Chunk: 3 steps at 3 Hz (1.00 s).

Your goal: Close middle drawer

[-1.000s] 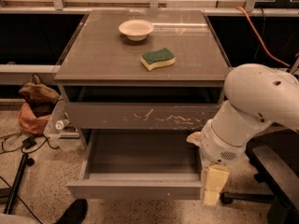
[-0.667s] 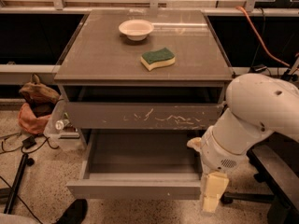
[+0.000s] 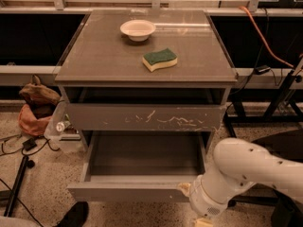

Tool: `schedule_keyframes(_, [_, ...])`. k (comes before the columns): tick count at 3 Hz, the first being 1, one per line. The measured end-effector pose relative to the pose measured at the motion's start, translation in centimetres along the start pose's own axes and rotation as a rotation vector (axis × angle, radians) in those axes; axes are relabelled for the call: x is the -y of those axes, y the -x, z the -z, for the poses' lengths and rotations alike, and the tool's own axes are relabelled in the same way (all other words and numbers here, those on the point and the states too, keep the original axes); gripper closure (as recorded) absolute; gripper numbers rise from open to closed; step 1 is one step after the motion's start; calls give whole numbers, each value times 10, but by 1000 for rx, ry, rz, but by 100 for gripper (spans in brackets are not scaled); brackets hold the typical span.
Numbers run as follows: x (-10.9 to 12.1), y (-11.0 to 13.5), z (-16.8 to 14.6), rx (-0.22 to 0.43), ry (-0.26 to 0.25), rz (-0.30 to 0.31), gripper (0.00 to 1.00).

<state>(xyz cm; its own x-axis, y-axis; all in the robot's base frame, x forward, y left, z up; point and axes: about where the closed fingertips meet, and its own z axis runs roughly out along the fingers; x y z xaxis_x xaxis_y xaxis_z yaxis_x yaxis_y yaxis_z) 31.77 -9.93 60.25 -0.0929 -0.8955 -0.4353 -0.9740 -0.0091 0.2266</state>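
Observation:
The middle drawer (image 3: pixel 128 192) stands pulled far out of the grey cabinet, its plain flat front facing me and its inside (image 3: pixel 144 155) bare. Above it is the drawer front covered in white scratches (image 3: pixel 144 117). My white arm (image 3: pixel 246 171) reaches in from the right. Its wrist (image 3: pixel 208 202) sits at the right end of the middle drawer's front, touching or nearly so. My gripper (image 3: pixel 203 222) is at the bottom edge of the view, just below and in front of that corner, mostly cut off.
A white bowl (image 3: pixel 138 30) and a green and yellow sponge (image 3: pixel 160 59) lie on the cabinet top (image 3: pixel 104 56). A bag (image 3: pixel 35 110), a bottle (image 3: pixel 60 126) and cables lie on the floor at left. A shoe (image 3: pixel 73 215) shows at bottom left. Frames and cables stand at right.
My arm has sunk lower and shifted slightly left, taking the gripper down to the bottom edge of the view. The middle drawer has not visibly moved.

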Motion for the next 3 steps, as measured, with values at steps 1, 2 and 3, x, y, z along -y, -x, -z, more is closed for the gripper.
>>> schedule_keyframes(1, [15,-14,-63,16,22,23,0])
schedule_keyframes(2, [45,-19,-100,9,37,56,0])
schedule_keyframes(3, [73,-21,-132,36,85,52,0])
